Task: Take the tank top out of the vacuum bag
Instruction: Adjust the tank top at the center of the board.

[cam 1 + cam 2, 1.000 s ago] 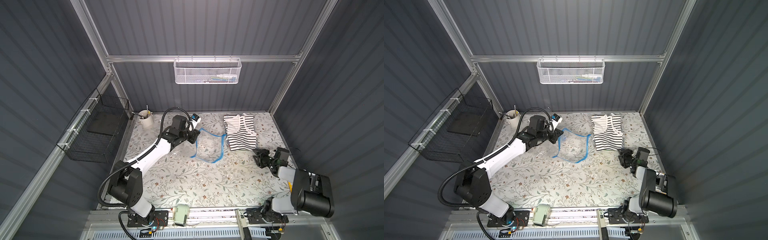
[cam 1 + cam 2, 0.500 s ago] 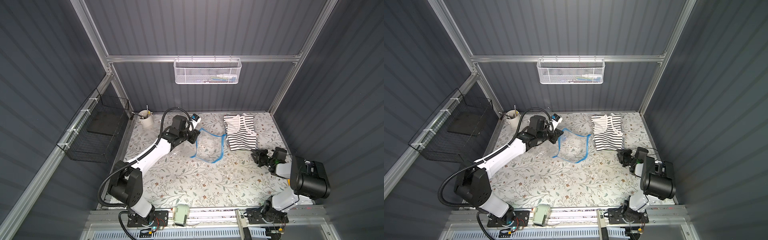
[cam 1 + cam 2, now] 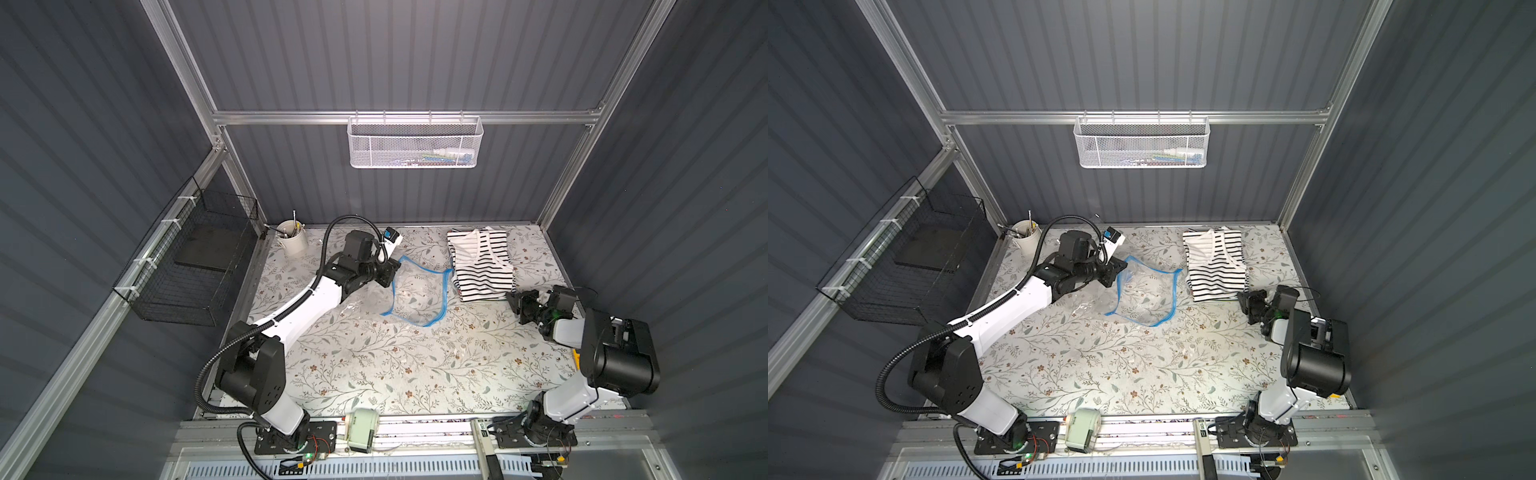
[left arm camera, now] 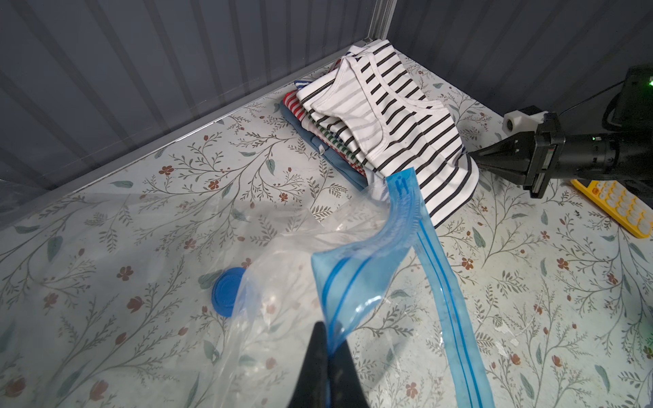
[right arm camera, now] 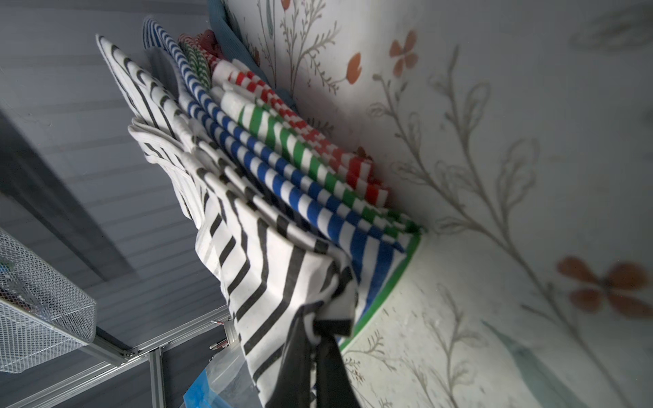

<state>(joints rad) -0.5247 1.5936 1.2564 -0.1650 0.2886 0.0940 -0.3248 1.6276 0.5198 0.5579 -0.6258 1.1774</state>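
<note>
**A:** Tank top, where?

**B:** The black-and-white striped tank top (image 3: 482,266) is out of the bag. It lies on top of a stack (image 5: 282,159) of folded striped clothes in the far right corner of the tabletop (image 3: 374,365).

**A:** And the bag?

**B:** The vacuum bag (image 3: 417,291) is on the tabletop just beside that stack, with its mouth gaping. It looks empty, since the floral print shows straight through the plastic. Its blue zip strip (image 4: 406,212) curls up, and one end sits right by the stack; I can't tell if they touch. The valve cap (image 4: 228,291) lies low on the clear sheet.

**A:** Pincers?

**B:** The left pincer (image 4: 330,339) is clamped on the blue zip edge and holds that part off the tabletop. The right pincer (image 5: 318,328) is closed on the near hem corner of the tank top, with the fabric bunched between its jaws.

**A:** Step?

**B:** I'd say the extraction is done and this is the tail end, either settling or straightening the top on the stack.

**A:** Next move?

**B:** My guess is the right either lets go and backs away low, or gives one small, gentle tug. It has only the top layer, so a hard pull could drag that layer off the stack or ruffle the folds under it. The left just needs to drop the strip.
</note>
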